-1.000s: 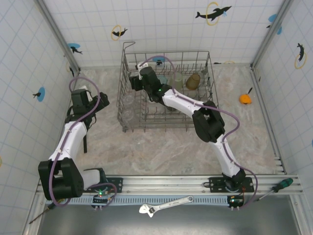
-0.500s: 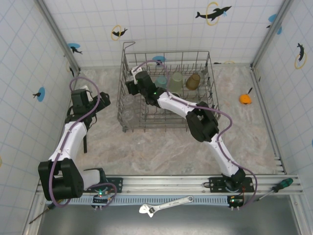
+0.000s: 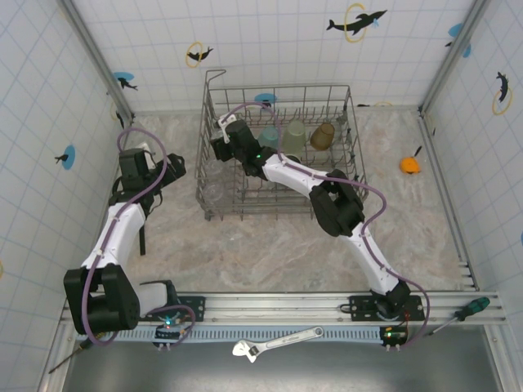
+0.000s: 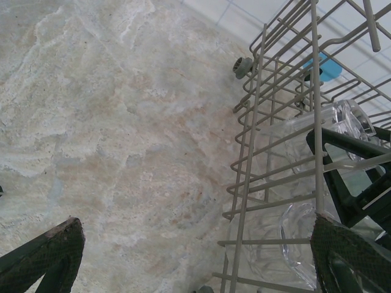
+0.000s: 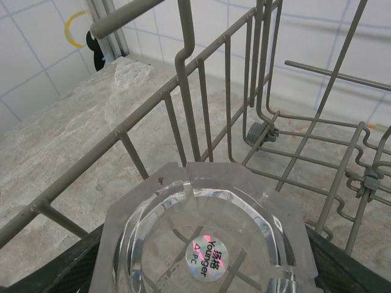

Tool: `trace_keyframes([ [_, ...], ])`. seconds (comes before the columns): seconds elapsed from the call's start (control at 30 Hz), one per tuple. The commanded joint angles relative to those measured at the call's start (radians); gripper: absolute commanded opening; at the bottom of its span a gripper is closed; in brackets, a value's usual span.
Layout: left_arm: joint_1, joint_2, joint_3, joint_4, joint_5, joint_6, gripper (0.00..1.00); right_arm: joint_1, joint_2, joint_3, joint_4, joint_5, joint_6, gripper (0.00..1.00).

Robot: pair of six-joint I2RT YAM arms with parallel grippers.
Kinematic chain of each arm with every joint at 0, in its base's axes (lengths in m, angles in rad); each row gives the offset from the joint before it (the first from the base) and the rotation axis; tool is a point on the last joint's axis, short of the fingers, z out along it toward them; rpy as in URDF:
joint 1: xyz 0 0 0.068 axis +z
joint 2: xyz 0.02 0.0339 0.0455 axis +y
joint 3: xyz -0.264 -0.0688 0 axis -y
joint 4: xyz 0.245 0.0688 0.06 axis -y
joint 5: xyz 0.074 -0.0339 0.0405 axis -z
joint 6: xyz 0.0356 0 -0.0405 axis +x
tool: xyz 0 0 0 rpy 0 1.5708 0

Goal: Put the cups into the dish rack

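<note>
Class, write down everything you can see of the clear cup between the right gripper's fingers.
The clear cup is transparent, plastic-looking, with a faceted wall and a round base carrying a small shiny sticker. Its base faces the wrist camera, mouth away. Dark fingers of the right gripper flank it on both sides, apparently gripping it, inside the rack near its far left corner.

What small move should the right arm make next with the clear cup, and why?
Probably lower it a little, then open. The right gripper holds the clear tumbler base-up inside the dish rack, close to a side wall, and it seems not yet set down.
</note>
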Motion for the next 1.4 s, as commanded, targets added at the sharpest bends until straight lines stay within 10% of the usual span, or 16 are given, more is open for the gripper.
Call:
trace_keyframes([
  [0.0,0.004,0.002,0.010,-0.001,0.019,-0.013,0.97,0.010,0.025,0.060,0.021,0.004,-0.016,0.73],
  [0.27,0.005,0.004,0.012,-0.005,0.026,-0.015,0.97,0.011,0.005,0.061,0.029,0.000,0.002,0.92],
  [1.37,0.027,-0.035,-0.040,0.049,-0.079,0.004,0.97,-0.077,-0.519,-0.270,-0.192,0.118,-0.009,1.00],
])
